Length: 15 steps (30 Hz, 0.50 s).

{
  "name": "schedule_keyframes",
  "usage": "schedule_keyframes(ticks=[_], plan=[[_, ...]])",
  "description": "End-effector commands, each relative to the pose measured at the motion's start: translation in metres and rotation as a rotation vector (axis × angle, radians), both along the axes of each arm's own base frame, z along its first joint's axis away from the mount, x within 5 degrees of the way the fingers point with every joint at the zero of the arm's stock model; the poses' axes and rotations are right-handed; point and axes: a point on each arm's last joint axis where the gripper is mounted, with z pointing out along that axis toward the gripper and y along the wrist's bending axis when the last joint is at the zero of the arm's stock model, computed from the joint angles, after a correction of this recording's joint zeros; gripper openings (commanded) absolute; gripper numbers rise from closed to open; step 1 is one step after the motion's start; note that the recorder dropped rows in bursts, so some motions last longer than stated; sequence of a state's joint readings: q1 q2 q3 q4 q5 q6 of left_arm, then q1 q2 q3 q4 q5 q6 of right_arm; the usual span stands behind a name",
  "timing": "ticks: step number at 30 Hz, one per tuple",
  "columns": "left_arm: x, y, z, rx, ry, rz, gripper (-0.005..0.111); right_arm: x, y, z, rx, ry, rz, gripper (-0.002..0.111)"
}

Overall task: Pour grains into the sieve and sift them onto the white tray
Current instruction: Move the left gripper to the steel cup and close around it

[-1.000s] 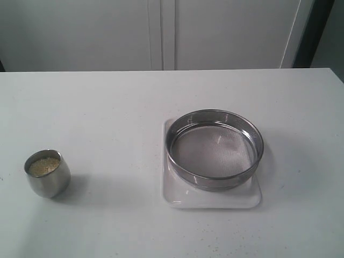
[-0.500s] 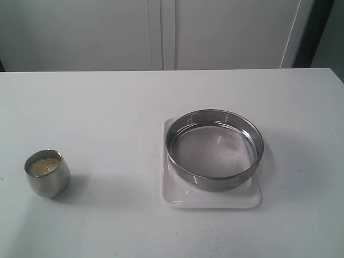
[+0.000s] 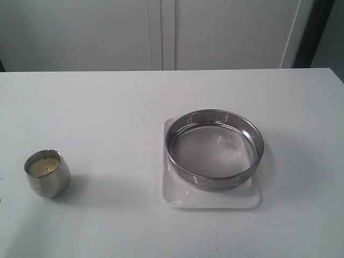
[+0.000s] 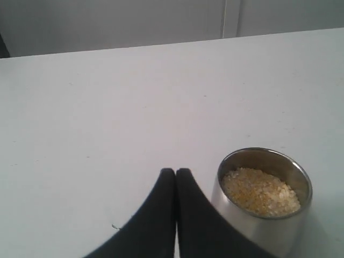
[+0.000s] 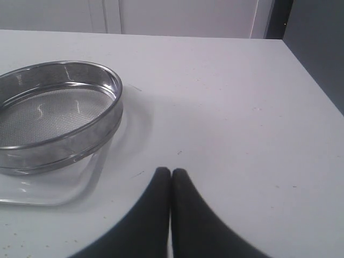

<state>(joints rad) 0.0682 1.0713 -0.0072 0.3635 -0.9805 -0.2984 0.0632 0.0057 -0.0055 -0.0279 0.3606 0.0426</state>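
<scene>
Grippers both shut fingertip to fingertip, neither holding anything: left gripper (image 4: 175,172) low over the tabletop (image 3: 107,107), just beside the cup (image 4: 279,239); right gripper (image 5: 170,172) near the sieve (image 5: 54,115), not touching it. Grains (image 4: 260,191) fill the cup to a little below its rim. Cup probably rigid, light and slippery (polished, rounded wall); best taken across the mid-wall and kept upright, since loose grains would spill at a slight tilt. Sieve stands on the white tray (image 3: 215,200), its mesh bare; ring stiff and the natural hold, mesh better not pressed. Cup and sieve are well apart, with open tabletop between for the carry. Right-hand tabletop edge shows beyond the right gripper, away from the sieve.
</scene>
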Motion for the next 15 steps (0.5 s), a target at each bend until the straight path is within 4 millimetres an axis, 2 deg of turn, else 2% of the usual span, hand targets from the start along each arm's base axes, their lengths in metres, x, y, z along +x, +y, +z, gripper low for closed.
schedule_keyframes(ticks=[1,7,12,15], plan=[[0.005,-0.002,-0.010,0.004,0.026,-0.029,0.000,0.000,0.000,0.000,-0.007,-0.014,-0.004,0.000],[0.013,-0.007,-0.029,0.007,0.092,-0.095,0.000,0.000,0.000,0.000,-0.007,-0.014,-0.004,0.000],[0.013,-0.010,-0.049,0.024,0.218,-0.147,0.000,0.000,0.000,0.000,-0.007,-0.014,-0.004,0.000],[0.012,-0.012,-0.055,0.041,0.250,-0.175,0.000,0.000,0.000,0.000,-0.007,-0.014,-0.004,0.000]])
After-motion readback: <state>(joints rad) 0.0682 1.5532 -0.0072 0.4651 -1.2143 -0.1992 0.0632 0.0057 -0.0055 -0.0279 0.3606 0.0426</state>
